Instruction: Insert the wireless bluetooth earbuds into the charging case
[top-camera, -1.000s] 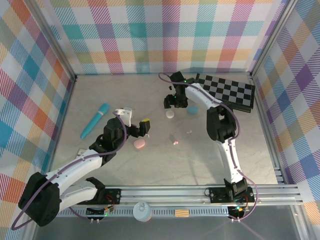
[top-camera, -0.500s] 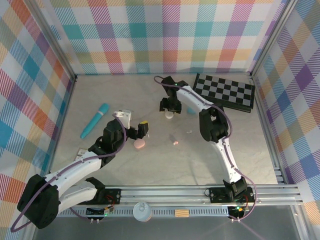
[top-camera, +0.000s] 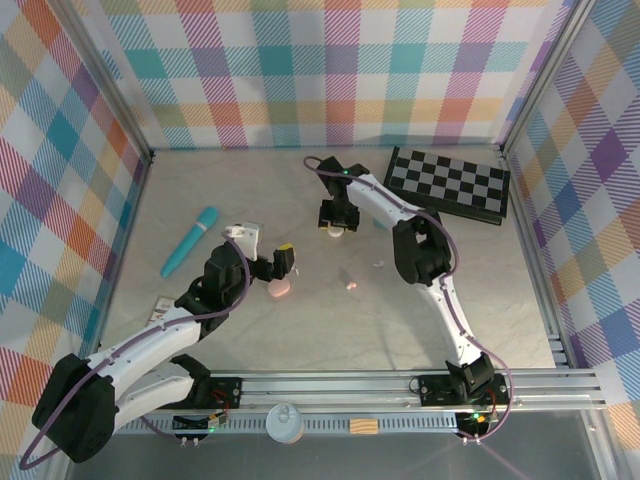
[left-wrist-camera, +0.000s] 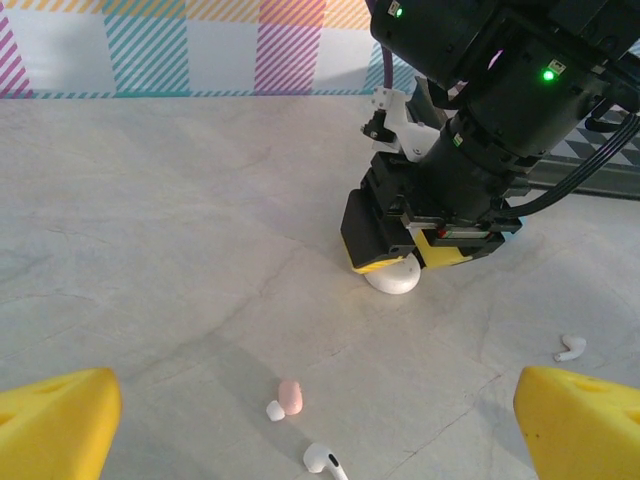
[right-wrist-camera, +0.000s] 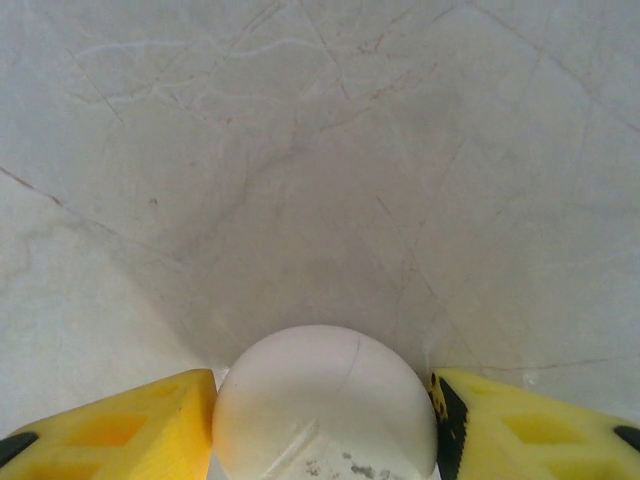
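Observation:
A white pebble-shaped charging case (right-wrist-camera: 325, 400) rests on the table with my right gripper (right-wrist-camera: 325, 415) shut on it, one yellow finger against each side. From above, that gripper (top-camera: 337, 226) stands over the case at mid-table. A pink earbud (left-wrist-camera: 290, 396) with a tiny white bit (left-wrist-camera: 275, 410) beside it, a white stemmed earbud (left-wrist-camera: 322, 460) and another white earbud (left-wrist-camera: 570, 348) lie loose on the table. My left gripper (left-wrist-camera: 316, 425) hovers open just before them, nothing between its fingers (left-wrist-camera: 55, 425). From above, the pink earbud (top-camera: 350, 286) lies right of the left gripper (top-camera: 268, 256).
A pink case (top-camera: 279, 290) lies just below my left gripper. A long teal tube (top-camera: 190, 241) lies at the left. A checkerboard (top-camera: 450, 183) lies at the back right. Plaid walls enclose the table on three sides.
My right gripper has swung left from beside the light blue case onto the white case and narrowed its jaws against it. The left gripper has crept slightly forward.

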